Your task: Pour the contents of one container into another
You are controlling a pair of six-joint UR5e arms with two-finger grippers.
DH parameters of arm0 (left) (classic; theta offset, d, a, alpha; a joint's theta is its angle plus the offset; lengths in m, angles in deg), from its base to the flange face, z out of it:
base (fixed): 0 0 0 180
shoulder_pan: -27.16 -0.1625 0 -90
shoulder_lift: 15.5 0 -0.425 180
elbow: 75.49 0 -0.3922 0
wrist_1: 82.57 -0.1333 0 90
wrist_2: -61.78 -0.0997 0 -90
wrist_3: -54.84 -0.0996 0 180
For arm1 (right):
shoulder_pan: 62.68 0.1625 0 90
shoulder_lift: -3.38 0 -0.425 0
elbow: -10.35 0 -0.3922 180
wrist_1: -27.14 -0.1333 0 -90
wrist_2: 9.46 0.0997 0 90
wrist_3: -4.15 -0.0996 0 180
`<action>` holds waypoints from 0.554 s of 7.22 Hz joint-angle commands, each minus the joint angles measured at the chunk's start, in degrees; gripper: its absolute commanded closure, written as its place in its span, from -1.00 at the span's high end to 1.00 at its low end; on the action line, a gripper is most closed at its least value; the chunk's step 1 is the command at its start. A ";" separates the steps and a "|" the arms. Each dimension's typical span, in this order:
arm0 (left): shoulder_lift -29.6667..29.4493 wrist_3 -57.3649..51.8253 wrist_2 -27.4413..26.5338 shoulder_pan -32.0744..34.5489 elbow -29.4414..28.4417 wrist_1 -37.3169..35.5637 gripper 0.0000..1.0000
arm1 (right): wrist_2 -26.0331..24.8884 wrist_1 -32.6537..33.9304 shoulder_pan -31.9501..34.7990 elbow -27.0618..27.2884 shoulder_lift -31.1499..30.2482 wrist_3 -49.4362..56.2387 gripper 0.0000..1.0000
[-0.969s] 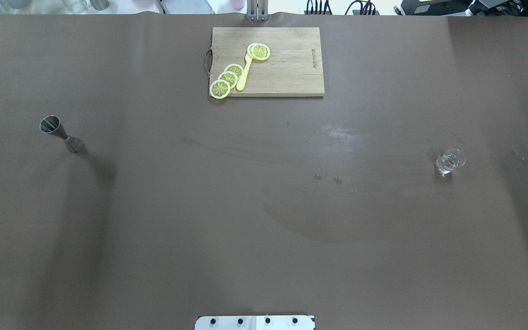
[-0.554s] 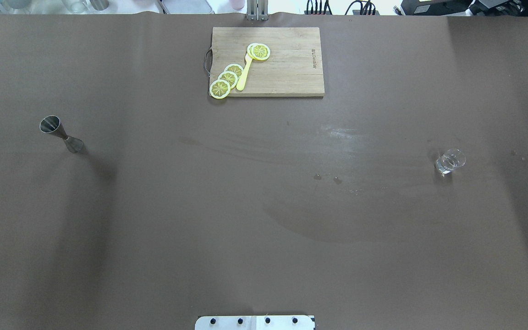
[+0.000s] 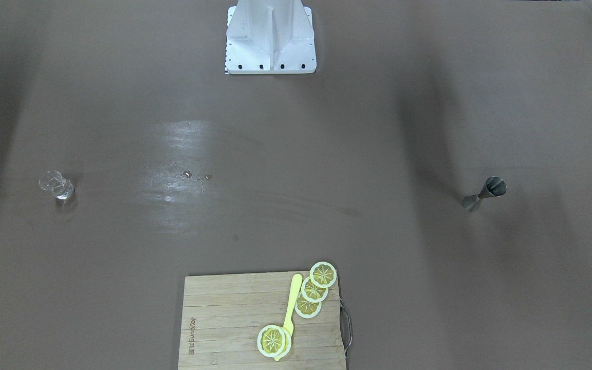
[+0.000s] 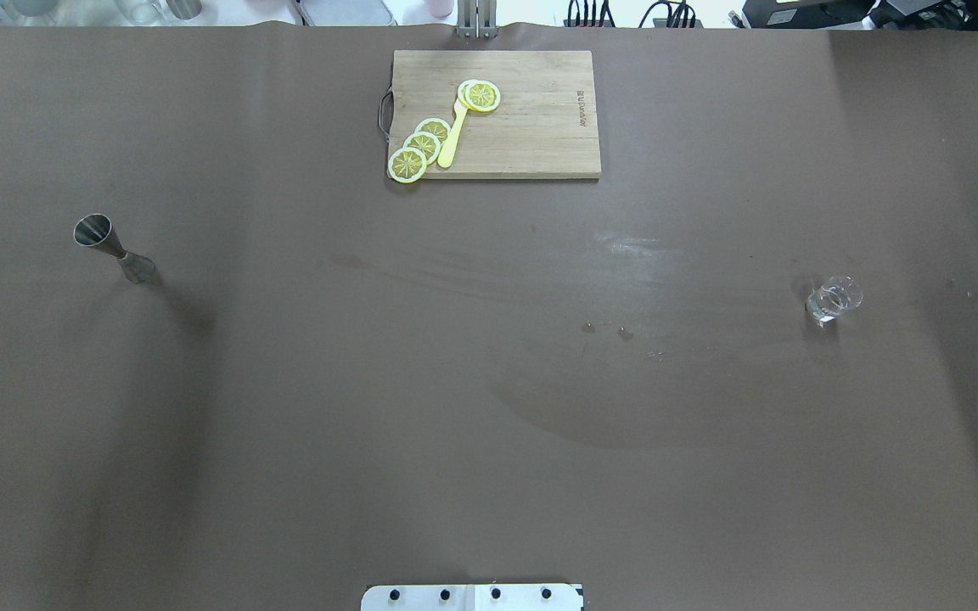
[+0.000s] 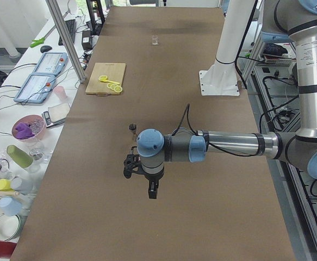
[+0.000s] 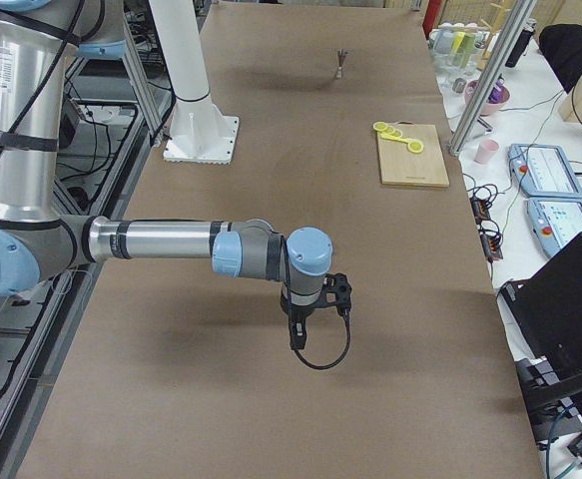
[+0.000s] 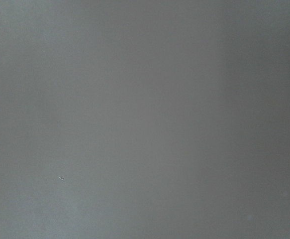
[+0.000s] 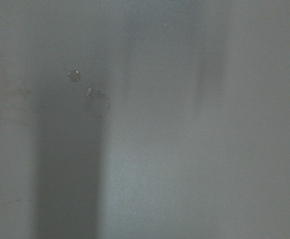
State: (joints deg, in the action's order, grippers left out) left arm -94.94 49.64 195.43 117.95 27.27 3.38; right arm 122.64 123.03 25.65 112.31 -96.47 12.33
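Observation:
A steel jigger (image 4: 107, 246) stands upright at the table's left side, also visible from the front (image 3: 483, 193) and in the side view (image 5: 132, 128). A small clear glass (image 4: 833, 299) with some liquid stands at the right side (image 3: 55, 185). My left gripper (image 5: 151, 190) hangs above the table, nearer the camera than the jigger. My right gripper (image 6: 295, 334) hangs above the table on the other side. Both appear only in the side views, so I cannot tell whether they are open or shut. Neither touches a container. Both wrist views show only bare table cover.
A wooden cutting board (image 4: 540, 114) at the far middle carries lemon slices (image 4: 421, 146) and a yellow utensil (image 4: 452, 140). A few droplets (image 4: 606, 329) lie on the brown cover near the centre. The robot's white base (image 3: 270, 36) stands at the near edge.

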 commanded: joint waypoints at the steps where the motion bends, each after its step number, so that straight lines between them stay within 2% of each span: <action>1: -0.01 0.01 0.03 0.00 0.06 0.01 0.95 | 0.00 0.00 0.00 0.26 0.00 -0.09 1.00; 4: 0.34 0.01 0.38 0.00 0.42 -0.25 0.95 | 0.00 0.00 0.00 0.26 0.00 0.00 1.00</action>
State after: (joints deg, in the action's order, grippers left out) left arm -94.79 49.65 195.64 117.95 27.48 3.23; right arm 122.64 123.03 25.65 112.51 -96.47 12.32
